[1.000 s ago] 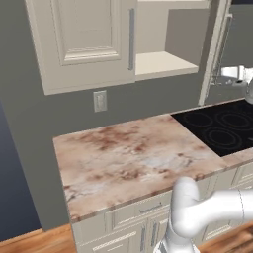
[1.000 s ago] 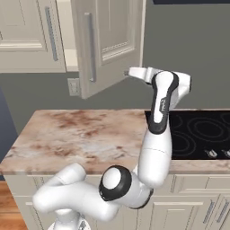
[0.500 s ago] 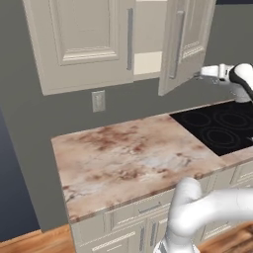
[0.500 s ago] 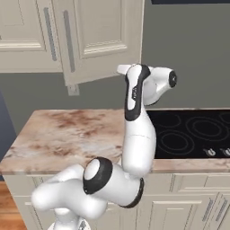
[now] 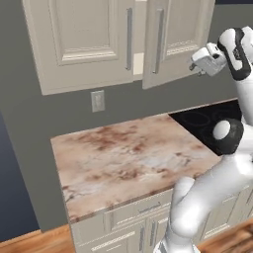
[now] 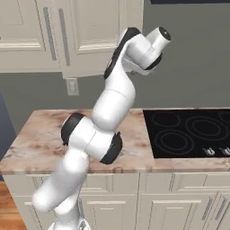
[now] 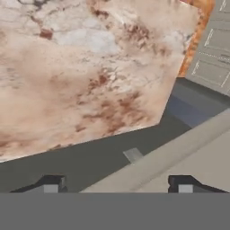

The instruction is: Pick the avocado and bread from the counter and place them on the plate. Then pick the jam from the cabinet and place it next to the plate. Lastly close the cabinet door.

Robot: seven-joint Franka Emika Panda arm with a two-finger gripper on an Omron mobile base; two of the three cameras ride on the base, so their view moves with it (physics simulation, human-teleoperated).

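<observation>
Left base view: tool (image 5: 193, 65) beside cabinet door (image 5: 174, 42)

- The setting is a domestic kitchen, rendered rather than photographed.
- Cream wall cabinet (image 5: 84, 44) units with raised-panel doors and vertical grey bar handles are fixed to a grey wall.
- A cabinet door (image 5: 175, 42) stands slightly ajar beside the closed one.
- A marbled beige and reddish-brown stone counter (image 5: 128, 160) runs above cream drawers (image 6: 175, 197).
- A black glass cooktop (image 6: 188, 132) with ring markings is set flush into the worktop.
- A wall socket (image 5: 98, 101) sits beneath the cabinets.
- Wooden flooring (image 5: 29, 242) shows at the base.
</observation>
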